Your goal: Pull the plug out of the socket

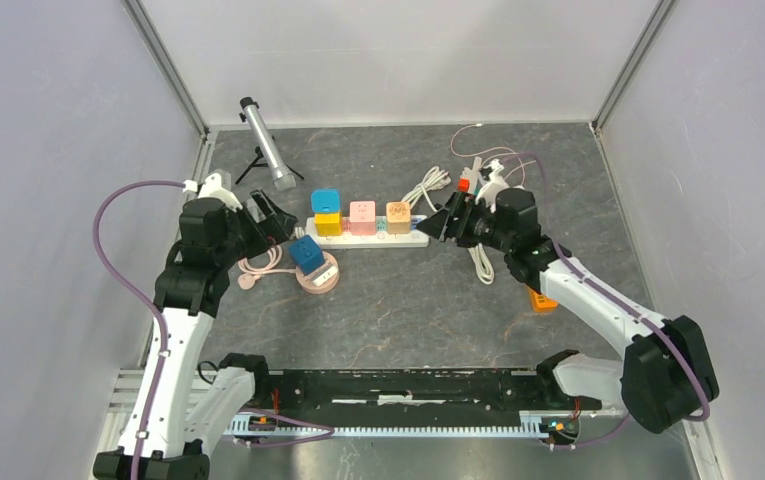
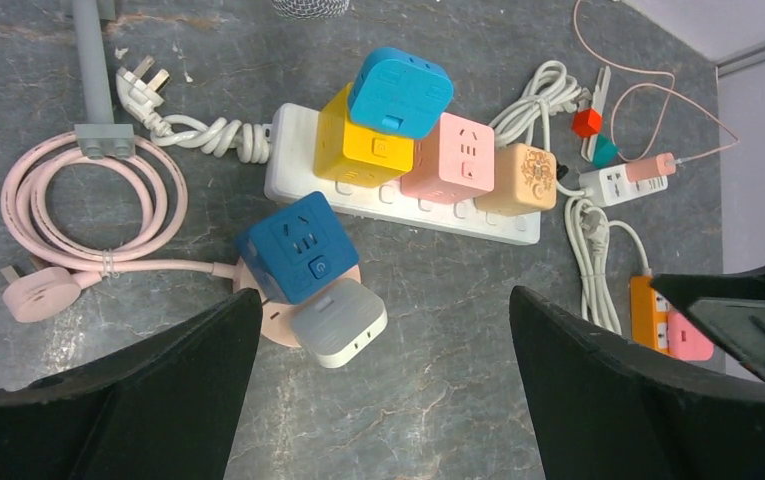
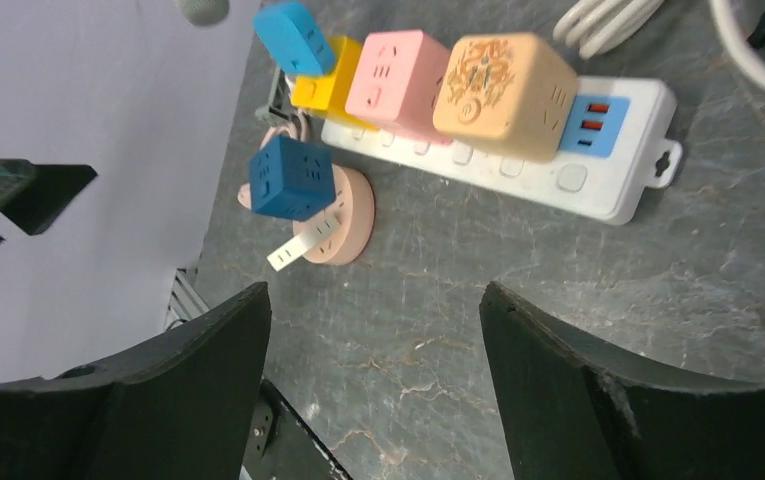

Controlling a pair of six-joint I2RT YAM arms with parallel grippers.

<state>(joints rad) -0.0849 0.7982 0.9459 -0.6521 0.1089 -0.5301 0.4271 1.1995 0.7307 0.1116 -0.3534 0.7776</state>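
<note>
- A dark grey, stone-patterned table point(image 1: 408, 310), enclosed by plain pale walls point(image 1: 388, 60).
- A grey tube point(image 1: 263, 143) tilted on a small black tripod point(image 1: 255, 165), at the far left of the table.
- A pink cable point(image 2: 88, 215) wound in a flat coil and tied with a band, ending in a flat pink plug point(image 2: 38, 295).
- A bundled white cable point(image 2: 538, 95) lying toward the far side.
- A small white socket strip point(image 2: 613, 185) with a pink piece on it, near a small red piece point(image 2: 586, 122) and a teal piece point(image 2: 605, 152).
- An orange socket strip point(image 2: 648, 310) at the right, with a loose white cord point(image 2: 593, 245) just beside it.
</note>
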